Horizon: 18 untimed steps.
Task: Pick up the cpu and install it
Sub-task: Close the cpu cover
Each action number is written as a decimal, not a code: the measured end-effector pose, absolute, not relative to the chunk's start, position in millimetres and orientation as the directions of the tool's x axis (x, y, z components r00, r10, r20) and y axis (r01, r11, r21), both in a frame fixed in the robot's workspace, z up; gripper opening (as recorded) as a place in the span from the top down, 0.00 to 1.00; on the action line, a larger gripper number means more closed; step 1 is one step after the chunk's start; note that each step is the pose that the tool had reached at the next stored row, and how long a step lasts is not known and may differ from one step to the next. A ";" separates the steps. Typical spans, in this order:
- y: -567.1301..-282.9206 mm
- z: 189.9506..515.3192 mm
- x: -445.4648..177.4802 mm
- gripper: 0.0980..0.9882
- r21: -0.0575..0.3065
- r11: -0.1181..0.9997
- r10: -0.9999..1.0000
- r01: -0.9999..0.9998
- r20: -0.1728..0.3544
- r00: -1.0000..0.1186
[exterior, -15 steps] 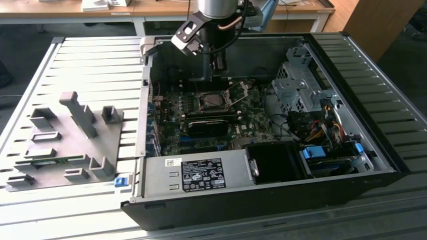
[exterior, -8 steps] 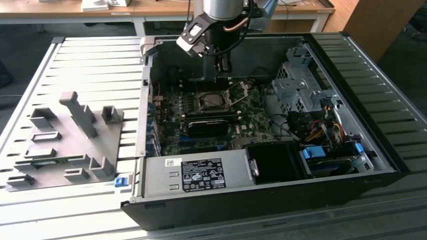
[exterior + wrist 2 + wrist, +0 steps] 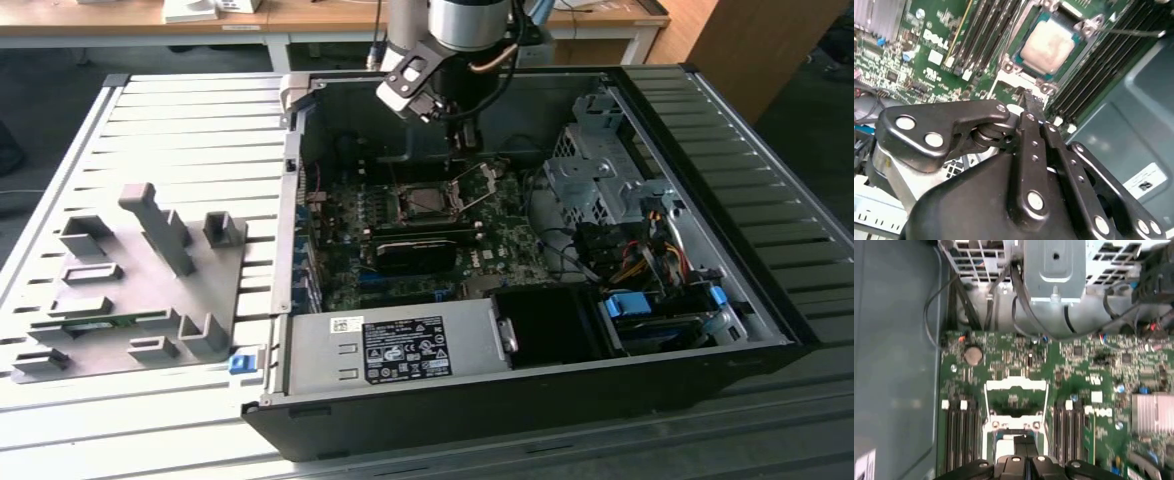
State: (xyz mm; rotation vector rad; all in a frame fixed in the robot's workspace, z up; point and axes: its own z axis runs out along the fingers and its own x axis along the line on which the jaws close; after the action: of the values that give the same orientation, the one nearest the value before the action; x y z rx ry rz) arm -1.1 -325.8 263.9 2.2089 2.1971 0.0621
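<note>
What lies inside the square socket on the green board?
In the second wrist view the cpu sits flat inside the socket, its pale metal top uncovered. The socket's contacts under the chip are hidden by it.

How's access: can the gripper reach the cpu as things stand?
Likely yes: the cpu lies uncovered in its socket, and the gripper hangs close by with nothing between them.

The cpu (image 3: 1048,46) has a pale silvery-grey top, ringed by the green motherboard (image 3: 929,50). Around the motherboard the computer case (image 3: 534,420) is black. Farther out from the motherboard, a plain grey holder plate (image 3: 120,300) lies on the silver, ribbed tabletop (image 3: 187,130).
</note>
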 end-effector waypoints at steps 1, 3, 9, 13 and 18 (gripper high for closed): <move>-325.8 263.1 2.0 0.99 0.046 -0.005 1.000 0.999 0.010 0.004; -325.8 261.9 6.1 0.99 0.045 -0.004 1.000 0.999 0.010 0.004; -325.8 259.2 13.8 0.99 0.045 -0.004 1.000 0.999 0.010 0.004; -325.5 257.2 23.5 0.99 0.045 -0.004 1.000 0.999 0.010 0.004; -323.8 254.8 35.5 0.99 0.045 -0.004 1.000 0.999 0.010 0.003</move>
State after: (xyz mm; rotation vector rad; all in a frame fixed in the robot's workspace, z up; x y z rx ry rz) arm 35.5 -323.8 254.8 2.2076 2.1994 0.0613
